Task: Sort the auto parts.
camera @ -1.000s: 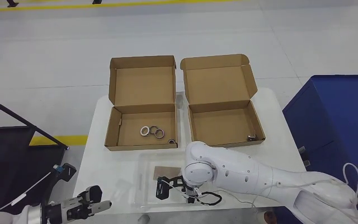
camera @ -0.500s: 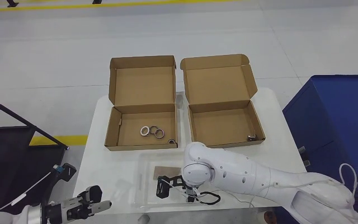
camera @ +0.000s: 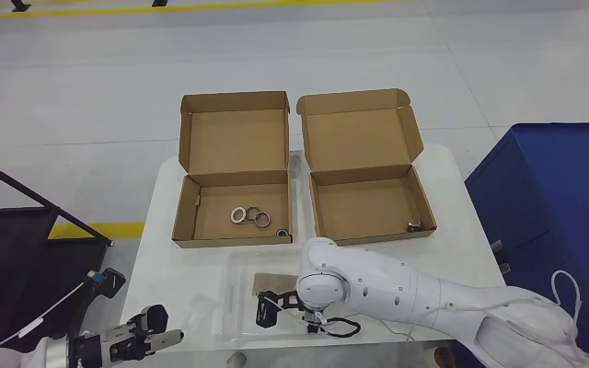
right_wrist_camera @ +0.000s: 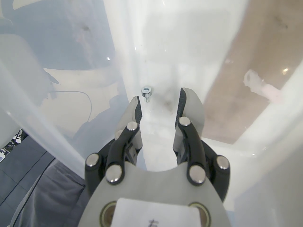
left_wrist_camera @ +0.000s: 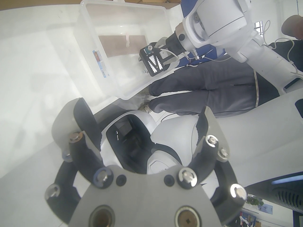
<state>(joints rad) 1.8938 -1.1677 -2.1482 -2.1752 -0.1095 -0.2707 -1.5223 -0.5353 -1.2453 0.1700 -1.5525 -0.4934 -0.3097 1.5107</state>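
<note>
Lower centre of top view: right gripper nudged slightly left inside clear bin, fingers spread, empty. Bolt just ahead of fingertips, ungrasped. Left gripper idle at lower left, spread. Grasp pending.

White table holds two cardboard boxes, apparently one clear tub.

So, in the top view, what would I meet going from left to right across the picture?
left gripper → left cardboard box → right cardboard box → blue cabinet
</note>
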